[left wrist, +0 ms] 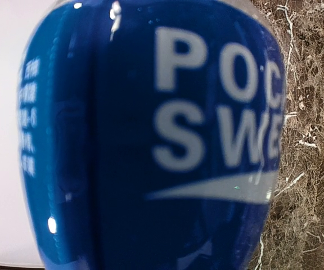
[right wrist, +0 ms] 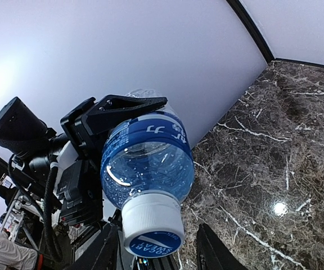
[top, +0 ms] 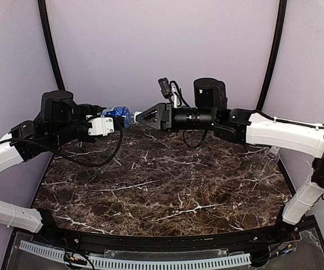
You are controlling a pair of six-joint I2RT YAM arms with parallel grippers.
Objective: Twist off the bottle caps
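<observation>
At upper centre-left, the bottle [top: 120,116] is held sideways above the table [top: 167,185] by the left gripper [top: 112,120], which is closed on its body. Its cap [right wrist: 152,225] is flanked by the right gripper [top: 138,117]; a firm pinch cannot be confirmed. The cap should be gripped squarely and turned along the bottle's axis. Counted: two bottles, two caps.

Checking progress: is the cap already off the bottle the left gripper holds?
No, the white cap with a blue top is on the neck of the blue-labelled bottle.
</observation>
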